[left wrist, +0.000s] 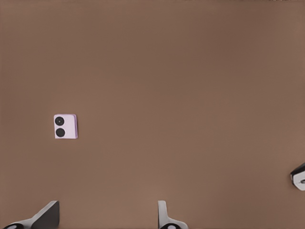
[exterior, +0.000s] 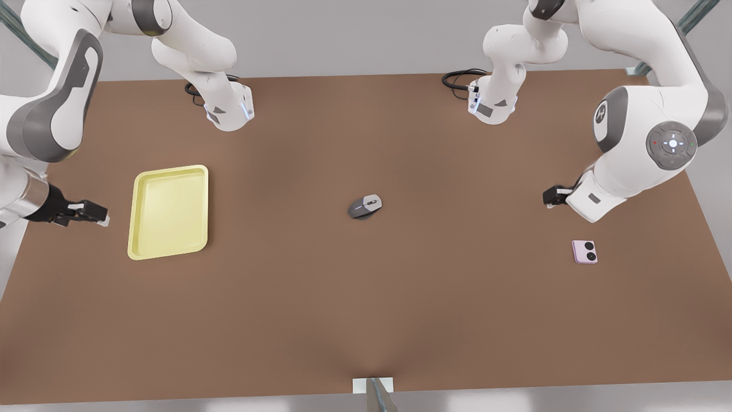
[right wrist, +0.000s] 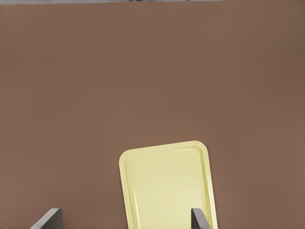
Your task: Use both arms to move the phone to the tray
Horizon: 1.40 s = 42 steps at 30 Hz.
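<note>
The phone (exterior: 584, 252) lies flat on the desk (exterior: 366, 309) near the wide-open left pincer (exterior: 552, 197), probably light, stiff and slippery, best gripped on its side edges; the right pincer (exterior: 91, 214), wide, waits beside the tray (exterior: 142, 240).

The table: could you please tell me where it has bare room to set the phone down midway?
The table is bare between tray and mouse, and between mouse and phone. The whole near strip is free. The far edge is crowded by arm bases and cables.
</note>
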Motion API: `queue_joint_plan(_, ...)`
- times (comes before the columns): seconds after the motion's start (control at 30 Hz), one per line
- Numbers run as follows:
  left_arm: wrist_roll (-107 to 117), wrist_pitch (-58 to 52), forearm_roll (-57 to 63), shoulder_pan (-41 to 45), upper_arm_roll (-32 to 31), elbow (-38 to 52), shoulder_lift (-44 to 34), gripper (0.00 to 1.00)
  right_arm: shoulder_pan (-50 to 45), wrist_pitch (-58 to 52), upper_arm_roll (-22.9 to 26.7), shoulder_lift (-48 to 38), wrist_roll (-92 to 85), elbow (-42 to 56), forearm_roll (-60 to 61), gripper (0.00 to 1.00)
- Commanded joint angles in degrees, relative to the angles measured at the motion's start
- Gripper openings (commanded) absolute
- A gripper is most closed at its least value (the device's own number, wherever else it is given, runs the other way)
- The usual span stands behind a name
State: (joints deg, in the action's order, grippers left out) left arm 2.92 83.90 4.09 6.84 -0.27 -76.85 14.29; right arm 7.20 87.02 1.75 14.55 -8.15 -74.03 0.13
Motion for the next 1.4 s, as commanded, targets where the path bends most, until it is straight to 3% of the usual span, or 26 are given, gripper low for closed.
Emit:
queue_joint_plan(0.0, -2.04, 3.29, 0.04, 0.01, 0.00, 0.04, 0.12, 1.00, -0.08, 2.54, 0.01, -0.05, -3.90, 0.03, -0.04, 1.00)
queue_joint_plan(0.07, -7.39, 6.36, -0.40, -0.52, 2.11, -0.31, 1.97, 1.00, -0.17, 2.54, 0.01, -0.05, -3.90, 0.03, -0.04, 1.00)
queue_joint_plan(0.2, -29.89, 19.80, -5.85, -0.87, 13.45, -6.10, 7.95, 1.00, -0.17, 2.54, 0.01, -0.05, -3.90, 0.03, -0.04, 1.00)
queue_joint_plan(0.3, -37.63, 38.44, -7.17, -3.33, 13.89, -16.48, 10.41, 1.00, -0.17, 2.54, 0.01, -0.05, -3.90, 0.03, -0.04, 1.00)
queue_joint_plan(0.43, -40.44, 53.21, -8.66, -5.69, 13.98, -27.91, 11.02, 1.00, -0.17, 2.54, 0.01, -0.05, -3.90, 0.03, -0.04, 1.00)
queue_joint_plan(0.77, -52.67, 62.44, -8.75, -12.56, 13.98, -32.48, 17.44, 1.00, -0.26, 2.63, 0.01, -0.05, -3.90, 0.03, -0.04, 1.00)
queue_joint_plan(1.03, -52.58, 62.53, -20.44, -13.70, 14.07, -32.39, 20.69, 1.00, -0.26, 2.63, 0.01, -0.05, -3.90, 0.12, -0.04, 1.00)
queue_joint_plan(1.37, -52.40, 63.40, -23.16, -14.14, 13.98, -32.31, 23.68, 1.00, -0.26, 2.72, 0.01, -0.05, -3.90, 0.03, -0.04, 1.00)
